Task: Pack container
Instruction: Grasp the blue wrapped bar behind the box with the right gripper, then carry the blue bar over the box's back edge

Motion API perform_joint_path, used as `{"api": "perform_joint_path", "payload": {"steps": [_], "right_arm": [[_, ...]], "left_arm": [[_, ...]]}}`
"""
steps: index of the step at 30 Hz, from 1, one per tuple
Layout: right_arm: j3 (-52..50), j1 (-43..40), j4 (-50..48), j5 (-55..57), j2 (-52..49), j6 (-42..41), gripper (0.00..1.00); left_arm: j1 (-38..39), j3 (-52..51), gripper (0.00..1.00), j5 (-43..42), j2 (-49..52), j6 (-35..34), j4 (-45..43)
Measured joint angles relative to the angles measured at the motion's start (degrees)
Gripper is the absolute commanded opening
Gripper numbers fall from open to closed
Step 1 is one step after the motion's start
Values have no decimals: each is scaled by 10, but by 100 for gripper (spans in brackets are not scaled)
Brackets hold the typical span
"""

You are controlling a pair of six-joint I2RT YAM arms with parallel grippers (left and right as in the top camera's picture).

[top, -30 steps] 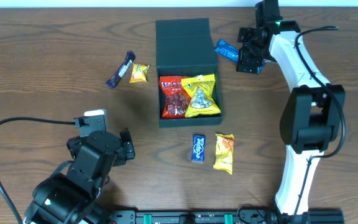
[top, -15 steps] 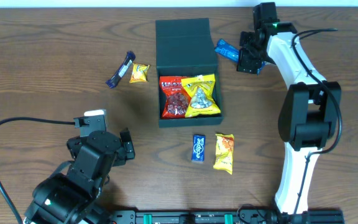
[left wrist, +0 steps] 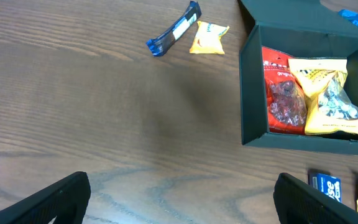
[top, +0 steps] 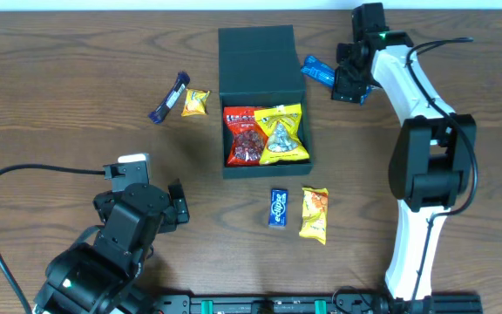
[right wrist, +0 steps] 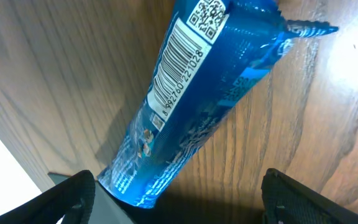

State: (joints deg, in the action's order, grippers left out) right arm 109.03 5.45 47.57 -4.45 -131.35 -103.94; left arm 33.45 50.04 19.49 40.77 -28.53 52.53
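While right claw (right wrist: 194,193) hangs spread over blue packet (right wrist: 191,93), left claw (left wrist: 185,199) released, high above table (left wrist: 104,124).

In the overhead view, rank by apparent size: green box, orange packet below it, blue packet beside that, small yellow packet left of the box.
Largest: box.
Next: orange packet.
Last: blue packet and small yellow packet look about alike, so no ranking between them.

Overhead looks down; left wrist shares the container (top: 256,61).

Matt cardboard container (top: 256,54), glossy blue wrapper (right wrist: 191,106), wood-grain table (left wrist: 104,112)
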Motion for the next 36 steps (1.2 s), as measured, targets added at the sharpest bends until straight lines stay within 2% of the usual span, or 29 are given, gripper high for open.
{"api": "perform_joint_path", "payload": {"steps": [6, 14, 16, 19, 27, 36], "right_arm": [[0, 0, -1, 1, -22, 0, 80], [0, 0, -8, 8, -32, 0, 53], [0, 0, -8, 15, -32, 1, 42], [0, 0, -8, 19, -32, 7, 32], [1, 0, -12, 22, -32, 27, 18], [1, 0, -50, 26, -32, 136, 10]], "left_arm": [[0, 0, 95, 0, 0, 0, 0], [0, 0, 95, 0, 0, 0, 0], [0, 0, 95, 0, 0, 0, 0], [0, 0, 95, 0, 0, 0, 0], [0, 0, 95, 0, 0, 0, 0], [0, 0, 96, 0, 0, 0, 0]]}}
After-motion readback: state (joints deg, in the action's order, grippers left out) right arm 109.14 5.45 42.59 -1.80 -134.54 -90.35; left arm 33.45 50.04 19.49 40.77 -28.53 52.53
